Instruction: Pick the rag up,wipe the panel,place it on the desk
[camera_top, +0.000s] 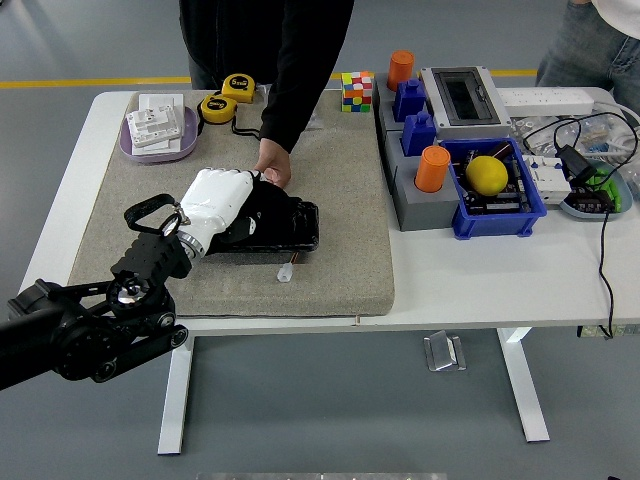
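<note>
left hand (215, 198) is laid palm-down with its fingers pressed over the black rag (275, 222), which lies bunched on the black panel (340, 200) at about nine o'clock from the orange cup (433, 168). a person's hand (272, 165) is rested on the panel at the rag's twelve o'clock edge. the rag is judged soft, light and floppy, so it would best be gathered at its bunched middle rather than by a loose corner.

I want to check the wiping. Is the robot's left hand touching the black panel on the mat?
Touching. In the head view the left hand lies flat on top of the black panel, covering its left part with no gap between them. A rag under the hand can be seen.
</note>
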